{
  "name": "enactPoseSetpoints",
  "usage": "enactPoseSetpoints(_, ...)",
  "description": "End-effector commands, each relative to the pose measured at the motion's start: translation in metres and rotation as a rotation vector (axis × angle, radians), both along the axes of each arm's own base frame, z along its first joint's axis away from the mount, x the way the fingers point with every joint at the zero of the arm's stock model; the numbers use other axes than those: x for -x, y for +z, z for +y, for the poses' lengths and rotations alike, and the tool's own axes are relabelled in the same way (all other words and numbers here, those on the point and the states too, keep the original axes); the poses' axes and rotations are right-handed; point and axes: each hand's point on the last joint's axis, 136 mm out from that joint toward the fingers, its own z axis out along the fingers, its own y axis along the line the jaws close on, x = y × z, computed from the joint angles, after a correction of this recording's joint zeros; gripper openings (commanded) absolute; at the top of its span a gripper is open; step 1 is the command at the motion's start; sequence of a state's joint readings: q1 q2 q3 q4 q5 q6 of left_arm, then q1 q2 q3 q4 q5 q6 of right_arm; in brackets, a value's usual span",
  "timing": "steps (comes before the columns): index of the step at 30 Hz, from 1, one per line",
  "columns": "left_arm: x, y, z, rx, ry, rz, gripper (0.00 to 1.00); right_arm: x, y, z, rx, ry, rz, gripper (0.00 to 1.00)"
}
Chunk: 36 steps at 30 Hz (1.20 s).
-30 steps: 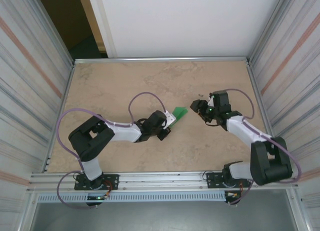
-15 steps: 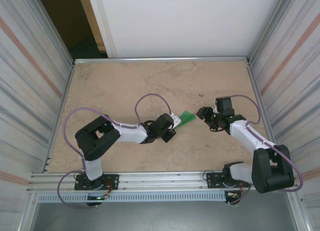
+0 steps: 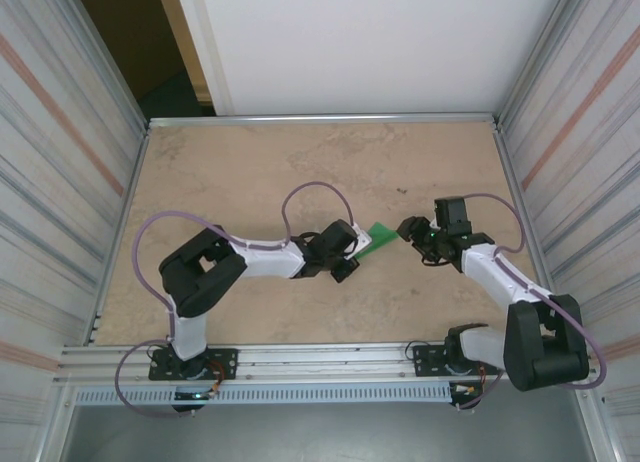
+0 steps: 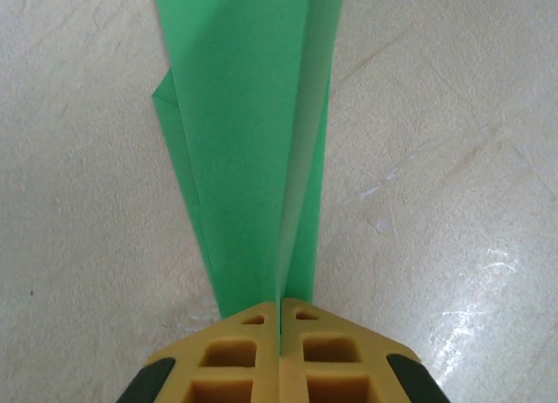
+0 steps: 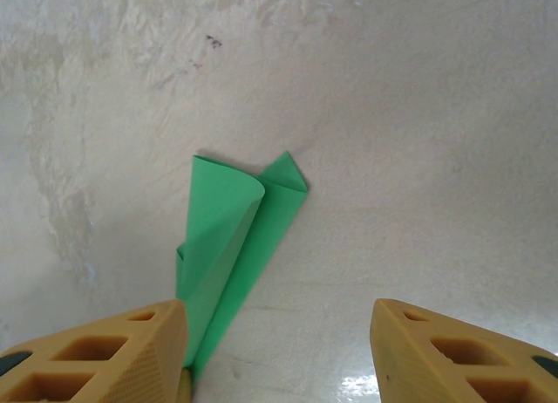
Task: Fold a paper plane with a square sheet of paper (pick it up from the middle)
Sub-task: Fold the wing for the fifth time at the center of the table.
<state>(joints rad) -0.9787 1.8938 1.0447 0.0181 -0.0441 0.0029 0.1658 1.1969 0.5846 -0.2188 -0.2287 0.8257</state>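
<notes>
- Left jaws are clamping tight on one end of the folded green paper (image 3: 381,234), near the middle of the table (image 3: 250,172).
- Right jaws are standing half open, gripping nothing, facing the paper's free end; its long axis is running between both arms.

You see the paper plane (image 4: 248,141) as thin, matt green paper, smooth, with crisp creases. The table (image 4: 453,141) looks like pale marbled stone, smooth, with a soft sheen at 4 o'clock in the left wrist view. The left tool (image 4: 279,305) and right tool (image 5: 279,329) have matt ochre plastic fingers (image 5: 105,346), moulded with hollow cells. One on the right tool shows fine ribbing.
</notes>
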Motion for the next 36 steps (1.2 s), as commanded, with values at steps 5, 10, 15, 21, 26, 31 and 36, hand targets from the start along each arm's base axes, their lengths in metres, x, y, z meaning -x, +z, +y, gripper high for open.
enactPoseSetpoints(5, 0.014, -0.015, 0.009, -0.054, 0.004, 0.221, 0.00, 0.009, -0.010, 0.004, -0.019, 0.047, 0.025, 0.51)
enactPoseSetpoints(10, 0.022, -0.020, 0.005, -0.088, -0.001, 0.333, 0.00, 0.009, -0.013, 0.009, -0.040, 0.066, 0.024, 0.50)
enactPoseSetpoints(15, 0.020, -0.025, 0.004, -0.100, 0.023, 0.360, 0.00, 0.007, -0.019, 0.019, -0.090, 0.108, 0.037, 0.48)
enactPoseSetpoints(21, 0.013, -0.028, 0.015, -0.104, 0.156, 0.407, 0.00, -0.001, -0.021, 0.038, -0.160, 0.192, 0.040, 0.44)
enactPoseSetpoints(26, 0.001, -0.031, 0.040, -0.093, 0.325, 0.389, 0.00, -0.008, -0.018, 0.063, -0.177, 0.303, 0.038, 0.43)
enactPoseSetpoints(31, -0.003, -0.029, 0.059, -0.070, 0.433, 0.361, 0.00, -0.015, -0.021, 0.089, -0.204, 0.376, 0.042, 0.40)
enactPoseSetpoints(36, -0.003, -0.026, 0.062, -0.041, 0.452, 0.349, 0.00, -0.021, -0.026, 0.106, -0.194, 0.429, 0.049, 0.41)
